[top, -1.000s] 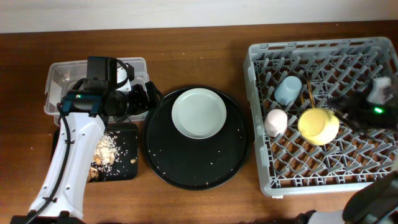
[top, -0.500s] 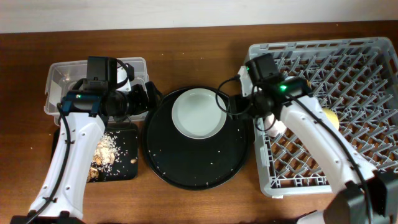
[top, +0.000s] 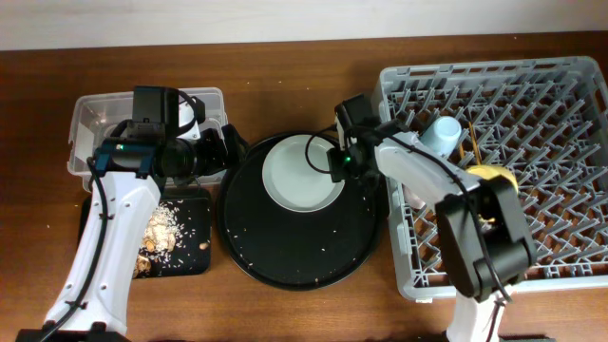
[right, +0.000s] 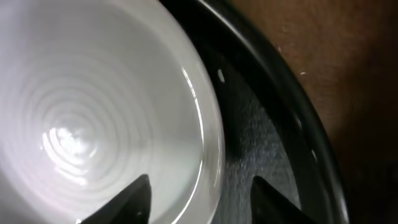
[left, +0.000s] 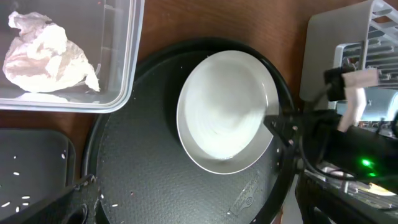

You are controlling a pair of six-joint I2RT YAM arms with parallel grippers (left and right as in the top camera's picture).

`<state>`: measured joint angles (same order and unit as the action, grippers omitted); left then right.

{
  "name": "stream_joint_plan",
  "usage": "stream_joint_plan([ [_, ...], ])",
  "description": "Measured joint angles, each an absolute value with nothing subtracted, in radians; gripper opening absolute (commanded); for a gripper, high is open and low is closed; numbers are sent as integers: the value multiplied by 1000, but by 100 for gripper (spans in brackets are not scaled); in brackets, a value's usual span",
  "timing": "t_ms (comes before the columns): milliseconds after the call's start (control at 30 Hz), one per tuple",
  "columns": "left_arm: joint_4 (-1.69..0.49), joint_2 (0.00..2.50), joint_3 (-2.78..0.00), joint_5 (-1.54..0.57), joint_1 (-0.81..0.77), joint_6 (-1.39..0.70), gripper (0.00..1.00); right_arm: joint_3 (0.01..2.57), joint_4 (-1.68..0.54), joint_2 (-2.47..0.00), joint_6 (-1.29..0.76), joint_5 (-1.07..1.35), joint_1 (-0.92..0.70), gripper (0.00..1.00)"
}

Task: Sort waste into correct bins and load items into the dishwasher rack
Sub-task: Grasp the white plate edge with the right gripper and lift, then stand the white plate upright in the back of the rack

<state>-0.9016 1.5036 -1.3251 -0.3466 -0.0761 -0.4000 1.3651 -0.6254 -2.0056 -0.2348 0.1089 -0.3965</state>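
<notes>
1. Overhead.
   - A round white plate (top: pixel 299 173) lies on a large round black tray (top: pixel 285 271). To its left are the bins, and to its right is a large square grey plastic rack (top: pixel 551 237).
   - The right gripper (top: pixel 334 163) sits at the plate's right rim.
   - The left gripper (top: pixel 228 150) hangs over the round tray's left edge, beside a clear rectangular plastic box (top: pixel 90 119).
   - A flat black rectangular tray (top: pixel 190 252) holds tan shredded food scraps (top: pixel 161 223).
   - In the rack are a light blue cup (top: pixel 442 136), a small yellow bowl (top: pixel 494 175) and brown wooden chopsticks (top: pixel 472 142).
2. Left wrist.
   - A crumpled white tissue (left: pixel 43 53) lies inside the clear box.
   - The left fingers (left: pixel 62 208) are spread wide with nothing held, and the plate lies ahead of them.
3. Right wrist.
   - The right fingers (right: pixel 127 199) are parted. One is over the plate's inside and the other over the round tray, with the plate's rim between them.
   - Whether they touch the plate cannot be told.
</notes>
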Motion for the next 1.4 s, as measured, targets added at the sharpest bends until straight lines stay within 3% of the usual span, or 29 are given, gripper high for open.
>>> stream_joint_plan([
  [100,-902,1504,-1325,-347,-76,-400,99,1365,-615,-2038,-237,98,-396,20],
  [133,-902,1504,-1325,-347,-76,-400,99,1365,-615,-2038,-237,96,-397,8],
  [167,-902,1504,-1325,-347,-76,-400,99,1365,-619,-2038,-238,96,-398,4],
  [433,-902,1504,-1325,-347,-76,-400,99,1371,-632,-2003,-248,106,-408,4],
  [600,-902,1504,-1325,-347,-76,-400,100,1370,-719,-1675,-173,67,-408,4],
  [700,-902,1504,-1325,-347,-76,-400,99,1370,-767,-1510,-108,-68,-392,4],
  [833,-902,1504,-1325,-347,-76,-400,100,1370,-774,-1390,49,-463,-321,4],
  [900,-902,1504,-1325,-347,-76,-400,99,1370,-767,-1382,134,-655,-259,4],
  [1033,-902,1504,-1325,-347,-76,-400,99,1368,-601,-1383,310,-812,-74,4],
  [1233,-902,1504,-1325,-347,-76,-400,99,1368,-535,-1408,401,-846,130,4],
  [1400,-902,1504,-1325,-347,-76,-400,99,1368,-542,-1560,418,-848,151,4],
])
